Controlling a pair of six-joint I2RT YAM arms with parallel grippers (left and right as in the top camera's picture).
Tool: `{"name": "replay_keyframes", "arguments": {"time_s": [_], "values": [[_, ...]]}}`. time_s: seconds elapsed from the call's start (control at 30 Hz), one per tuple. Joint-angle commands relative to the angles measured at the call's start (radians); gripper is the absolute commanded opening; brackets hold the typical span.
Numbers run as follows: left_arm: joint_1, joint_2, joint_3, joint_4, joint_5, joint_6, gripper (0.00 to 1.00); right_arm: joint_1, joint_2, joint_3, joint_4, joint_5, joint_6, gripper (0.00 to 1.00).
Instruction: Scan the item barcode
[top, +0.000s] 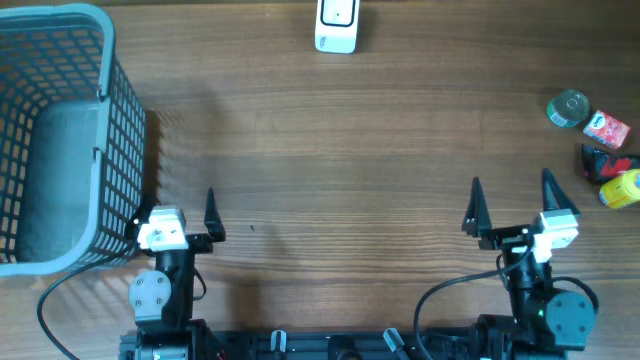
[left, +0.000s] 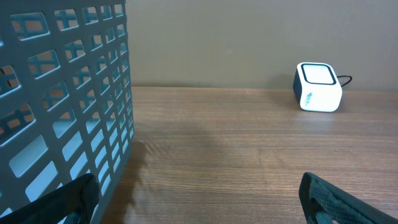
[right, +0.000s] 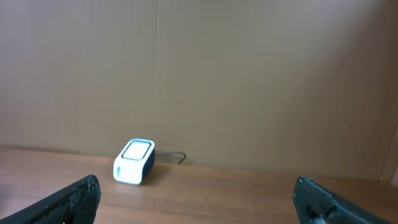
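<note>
At right edge of table (top: 330, 150): green can (top: 569, 109), likely light, rigid, slick; best gripped across sides | barcode scanner (top: 336, 25) far-centre | left gripper (top: 180, 212), right gripper (top: 512, 190): jaws spread wide, empty

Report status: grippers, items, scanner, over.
Left gripper open, empty. Right gripper open, empty. Items untouched, beyond right gripper. Basket close beside left gripper; scanner unobstructed.

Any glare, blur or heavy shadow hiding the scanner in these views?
Overhead: even light, sharp, scanner clear, faint shadow beside the basket. Left wrist: scanner crisp, close basket wall slightly soft. Right wrist: flatter, dimmer, scanner small but unobscured. No glare.
</note>
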Motion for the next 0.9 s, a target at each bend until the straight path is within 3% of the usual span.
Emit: {"name": "replay_keyframes", "arguments": {"time_s": [0.0,0.3,0.73,0.87], "values": [[0.005,-0.007,-0.005,0.000,0.004,-0.014,1.00,-0.006,-0.019,-0.056,-0.002,-0.024,0.005,1.00],[0.005,-0.007,-0.005,0.000,0.004,-0.014,1.00,-0.006,-0.020,-0.085,-0.135,-0.005,0.005,1.00],[0.005,-0.007,-0.005,0.000,0.004,-0.014,1.00,-0.008,-0.020,-0.142,-0.101,0.035,0.031,1.00],[0.005,-0.007,-0.005,-0.001,0.004,-0.014,1.00,-0.008,-0.020,-0.176,-0.022,0.034,0.045,1.00]]}}
